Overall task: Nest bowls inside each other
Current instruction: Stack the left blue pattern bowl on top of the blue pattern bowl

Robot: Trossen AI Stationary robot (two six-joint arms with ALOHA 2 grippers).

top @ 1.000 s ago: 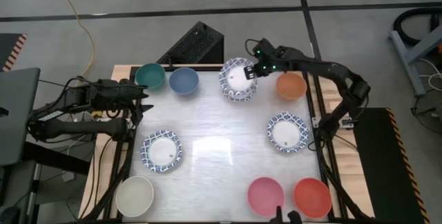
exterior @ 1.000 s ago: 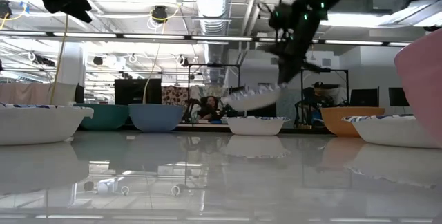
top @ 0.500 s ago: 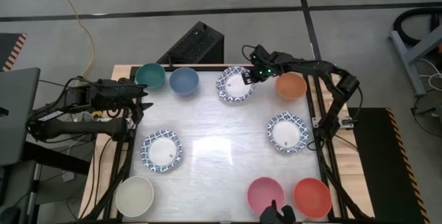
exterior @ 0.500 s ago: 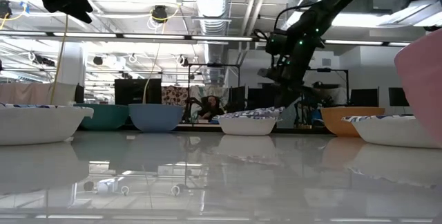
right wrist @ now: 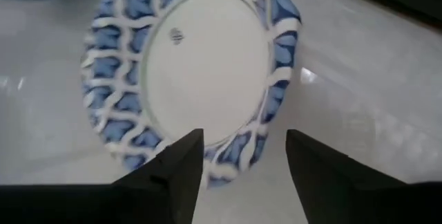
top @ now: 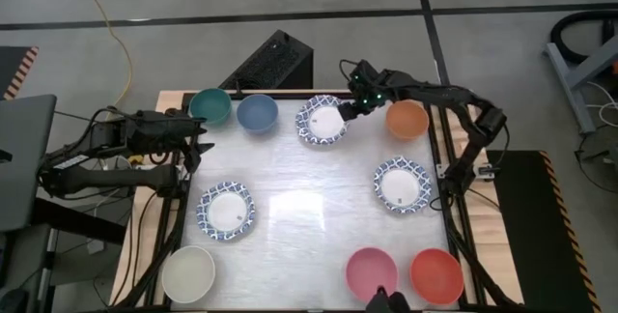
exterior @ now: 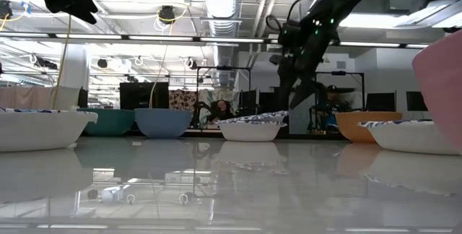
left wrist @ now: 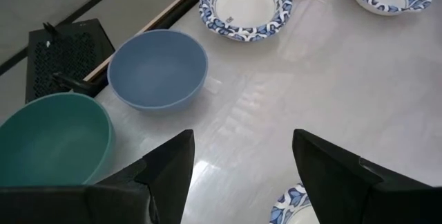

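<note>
A white bowl with a blue patterned rim (top: 322, 120) sits a little tilted at the table's far middle. In the low view it (exterior: 250, 127) seems to rest inside a second bowl of the same kind. My right gripper (top: 346, 111) hovers open at this bowl's right rim. In the right wrist view its fingers (right wrist: 245, 175) stand on either side of the rim without touching it. My left gripper (top: 198, 139) waits open at the table's left edge, near the teal bowl (top: 210, 106) and the blue bowl (top: 257, 113).
An orange bowl (top: 407, 119) stands just right of my right gripper. Patterned bowls sit at mid right (top: 401, 184) and mid left (top: 226, 210). Near the front edge are a cream bowl (top: 188, 272), a pink bowl (top: 371, 272) and a red bowl (top: 435, 274).
My right gripper has come down with the tilted patterned bowl, opened and let go. The bowl has dropped from its raised, tipped pose and now lies still a little tilted in the patterned bowl below, a little farther toward the table's left.
</note>
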